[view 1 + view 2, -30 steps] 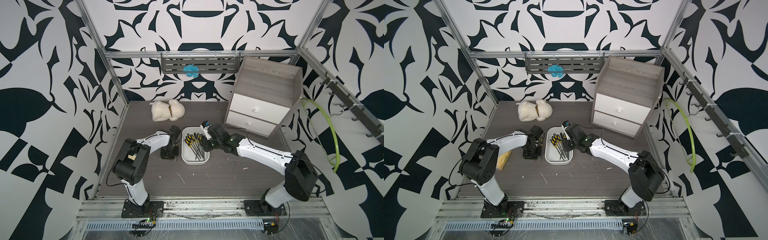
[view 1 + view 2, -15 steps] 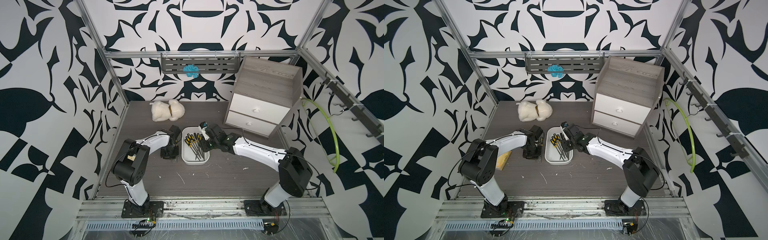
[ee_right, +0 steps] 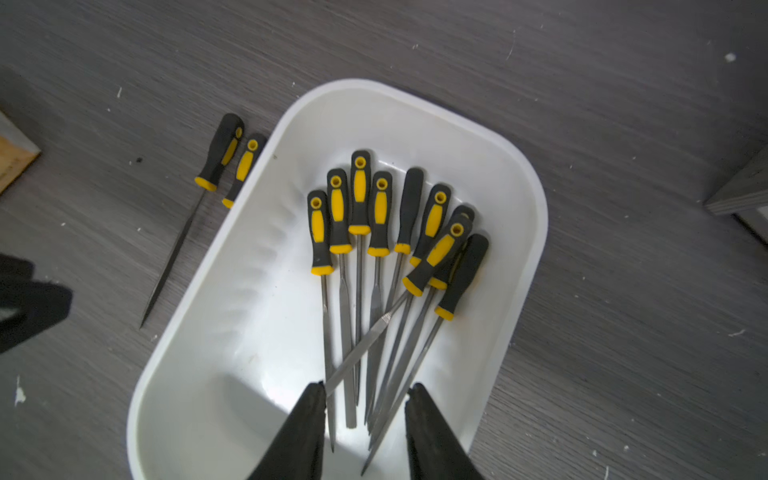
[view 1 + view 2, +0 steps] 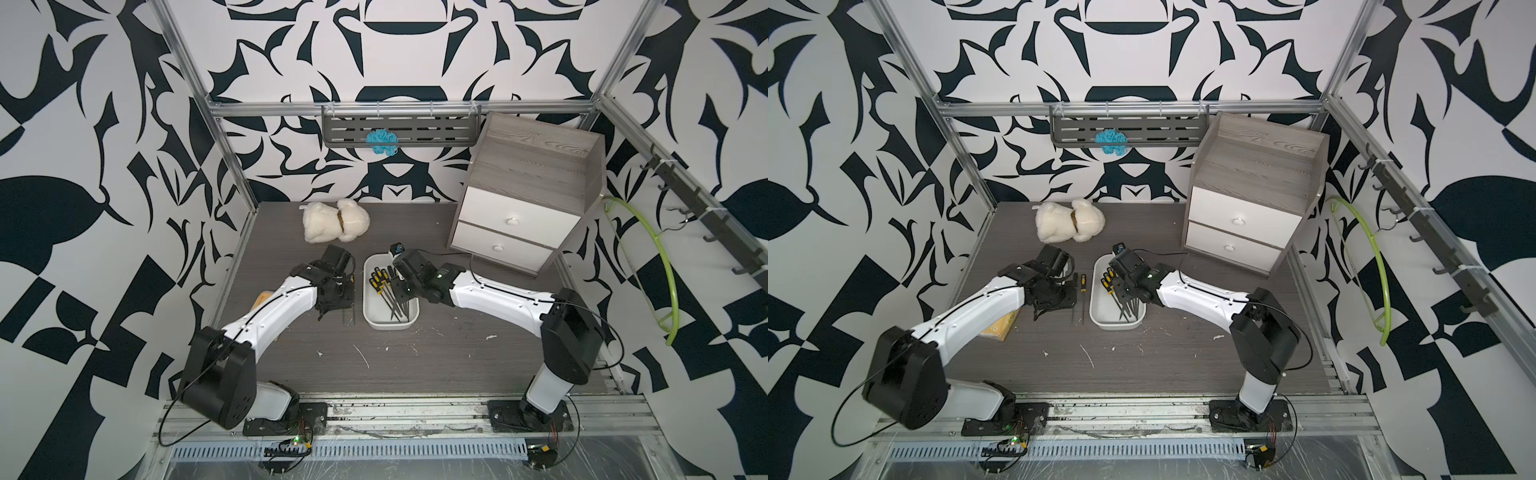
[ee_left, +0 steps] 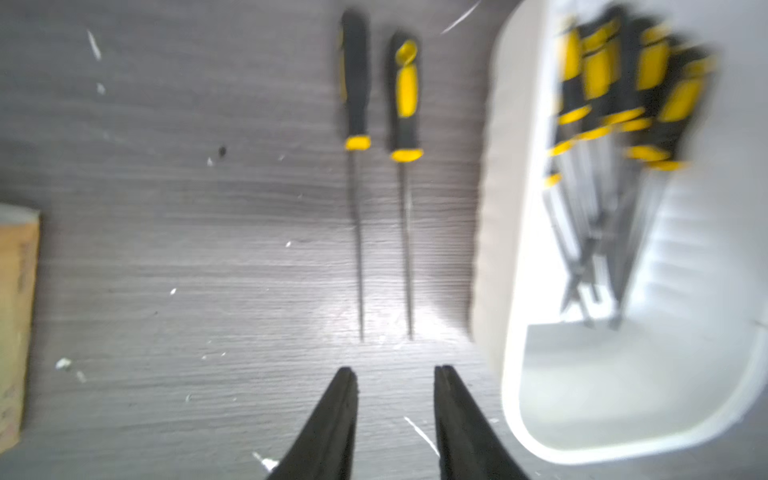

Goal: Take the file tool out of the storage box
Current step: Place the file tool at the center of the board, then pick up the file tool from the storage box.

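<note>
The white storage box (image 4: pixel 390 327) (image 4: pixel 1116 327) lies mid-table and holds several file tools (image 3: pixel 359 195) (image 4: pixel 380 280) with black and yellow handles, their blades fanned together. My right gripper (image 3: pixel 363 388) (image 4: pixel 401 296) hangs open over the box's near end. Its fingers straddle the blade tips, and one crossed blade touches a fingertip. Two more files (image 5: pixel 357 124) (image 5: pixel 405 124) (image 4: pixel 1083 286) lie side by side on the table left of the box (image 5: pixel 492 208). My left gripper (image 5: pixel 395 374) (image 4: pixel 1054 302) is open and empty just beyond their tips.
A grey cabinet (image 4: pixel 523 195) with two white drawers stands at the back right. A cream plush toy (image 4: pixel 334 220) lies at the back. A tan block (image 4: pixel 1000 328) sits under my left arm. A green hoop (image 4: pixel 660 270) hangs on the right wall.
My left gripper has opened beside the box. My right gripper has moved further over the box and its jaws have narrowed around the blade tips.
</note>
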### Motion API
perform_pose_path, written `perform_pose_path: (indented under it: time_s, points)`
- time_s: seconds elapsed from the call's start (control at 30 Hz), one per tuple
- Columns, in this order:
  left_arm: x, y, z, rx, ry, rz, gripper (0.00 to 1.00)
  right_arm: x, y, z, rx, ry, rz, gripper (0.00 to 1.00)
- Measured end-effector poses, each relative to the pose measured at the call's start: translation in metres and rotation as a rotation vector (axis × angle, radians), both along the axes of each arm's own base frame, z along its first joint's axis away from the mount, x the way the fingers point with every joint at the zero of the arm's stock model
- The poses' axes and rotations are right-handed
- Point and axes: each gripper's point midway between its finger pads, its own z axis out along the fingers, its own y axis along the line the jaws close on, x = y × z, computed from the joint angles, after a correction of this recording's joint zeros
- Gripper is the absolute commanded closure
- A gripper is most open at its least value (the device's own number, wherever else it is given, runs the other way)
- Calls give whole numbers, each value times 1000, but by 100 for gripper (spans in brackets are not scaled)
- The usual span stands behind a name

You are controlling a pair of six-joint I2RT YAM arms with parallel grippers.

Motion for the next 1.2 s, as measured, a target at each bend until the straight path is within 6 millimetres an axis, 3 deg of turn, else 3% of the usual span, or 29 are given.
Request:
perform_pose_path:
  time_s: [0.03, 0.13, 0.27, 0.5, 0.83, 1.2]
  points:
    - [0, -6, 9, -67, -52, -8, 43, 4, 5, 2, -17, -5, -11, 63]
    - [-4, -20, 27, -246, -170, -10, 31, 18, 17, 2, -49, -15, -49, 62]
    - [-12, -33, 35, -401, -231, -40, 31, 30, 14, -18, -122, 2, -106, 62]
    - [-12, -47, 60, -516, -308, -93, 30, 38, 2, -51, -258, 39, -171, 57]
    - [-13, -53, 70, -564, -320, -113, 30, 50, -4, -44, -276, 26, -214, 60]
    - [-14, -54, 69, -574, -313, -110, 30, 58, -17, -72, -329, 63, -247, 62]
